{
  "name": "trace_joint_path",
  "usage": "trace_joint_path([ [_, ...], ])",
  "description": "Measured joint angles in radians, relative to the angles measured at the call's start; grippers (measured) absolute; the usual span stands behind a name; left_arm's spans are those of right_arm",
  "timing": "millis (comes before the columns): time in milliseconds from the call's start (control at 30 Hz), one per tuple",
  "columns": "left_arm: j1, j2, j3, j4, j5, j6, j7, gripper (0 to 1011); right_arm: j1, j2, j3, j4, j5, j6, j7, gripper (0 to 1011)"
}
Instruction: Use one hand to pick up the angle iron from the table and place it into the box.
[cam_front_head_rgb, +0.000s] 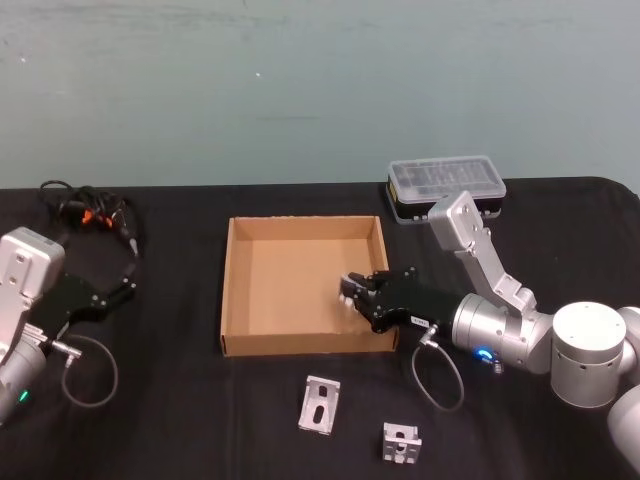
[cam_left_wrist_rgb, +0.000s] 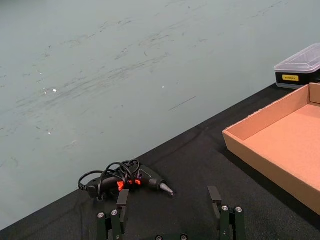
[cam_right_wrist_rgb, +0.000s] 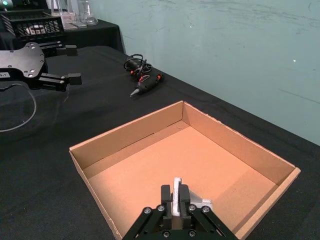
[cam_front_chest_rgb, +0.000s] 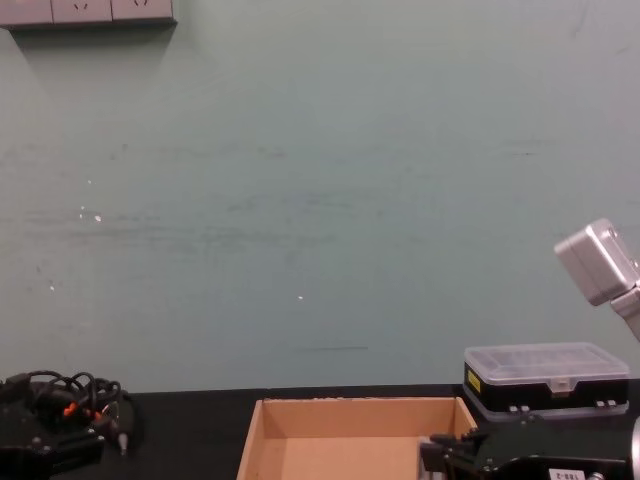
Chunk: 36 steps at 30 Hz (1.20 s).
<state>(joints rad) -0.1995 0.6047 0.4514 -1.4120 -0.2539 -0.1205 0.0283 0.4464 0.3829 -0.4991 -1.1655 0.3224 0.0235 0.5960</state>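
My right gripper (cam_front_head_rgb: 354, 291) is shut on a small silvery angle iron (cam_front_head_rgb: 346, 288) and holds it over the right front part of the brown cardboard box (cam_front_head_rgb: 300, 344). The right wrist view has the angle iron (cam_right_wrist_rgb: 200, 204) pinched between the black fingers (cam_right_wrist_rgb: 166, 196) just above the box floor (cam_right_wrist_rgb: 165, 165). Two more angle irons (cam_front_head_rgb: 320, 404) (cam_front_head_rgb: 401, 442) lie on the black table (cam_front_head_rgb: 180, 420) in front of the box. My left gripper (cam_front_head_rgb: 127, 290) rests open at the table's left, fingers (cam_left_wrist_rgb: 122, 198) spread with nothing between them.
A black organiser case with a clear lid (cam_front_head_rgb: 445, 187) stands behind the box at the right. A corded hand tool (cam_front_head_rgb: 90, 212) lies at the far left rear. Bare table lies between the box and the left arm.
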Motion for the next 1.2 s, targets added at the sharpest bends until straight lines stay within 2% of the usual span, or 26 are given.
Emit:
trace_joint_path([
  [100, 0.000, 0.000, 0.000, 0.000, 0.000, 0.000, 0.000, 1000, 0.000, 0.000, 0.000, -0.001, 0.000, 0.000, 0.000, 171],
  [133, 0.000, 0.000, 0.000, 0.000, 0.000, 0.000, 0.000, 1000, 0.000, 0.000, 0.000, -0.001, 0.000, 0.000, 0.000, 225],
  [467, 0.000, 0.000, 0.000, 0.000, 0.000, 0.000, 0.000, 1000, -0.001, 0.001, 0.001, -0.002, 0.000, 0.000, 0.000, 508],
  [567, 0.000, 0.000, 0.000, 0.000, 0.000, 0.000, 0.000, 1000, -0.001, 0.001, 0.001, -0.002, 0.000, 0.000, -0.001, 652],
  [667, 0.000, 0.000, 0.000, 0.000, 0.000, 0.000, 0.000, 1000, -0.001, 0.001, 0.001, -0.002, 0.000, 0.000, -0.001, 708],
  [700, 0.000, 0.000, 0.000, 0.000, 0.000, 0.000, 0.000, 1000, -0.002, 0.001, 0.001, -0.002, 0.000, 0.000, -0.001, 764],
  [800, 0.000, 0.000, 0.000, 0.000, 0.000, 0.000, 0.000, 1000, -0.002, 0.001, 0.001, -0.002, 0.000, 0.000, -0.001, 827],
  [833, 0.000, 0.000, 0.000, 0.000, 0.000, 0.000, 0.000, 1000, -0.002, 0.001, 0.001, -0.002, 0.000, 0.000, -0.001, 882],
  [933, 0.000, 0.000, 0.000, 0.000, 0.000, 0.000, 0.000, 1000, -0.003, 0.002, 0.001, -0.005, 0.000, 0.000, -0.001, 961],
  [1033, 0.000, 0.000, 0.000, 0.000, 0.000, 0.000, 0.000, 1000, -0.011, 0.010, 0.005, -0.023, 0.003, -0.004, -0.001, 1000],
  [1200, 0.000, 0.000, 0.000, 0.000, 0.000, 0.000, 0.000, 1000, -0.029, 0.028, 0.015, -0.057, 0.019, -0.016, 0.004, 1002],
])
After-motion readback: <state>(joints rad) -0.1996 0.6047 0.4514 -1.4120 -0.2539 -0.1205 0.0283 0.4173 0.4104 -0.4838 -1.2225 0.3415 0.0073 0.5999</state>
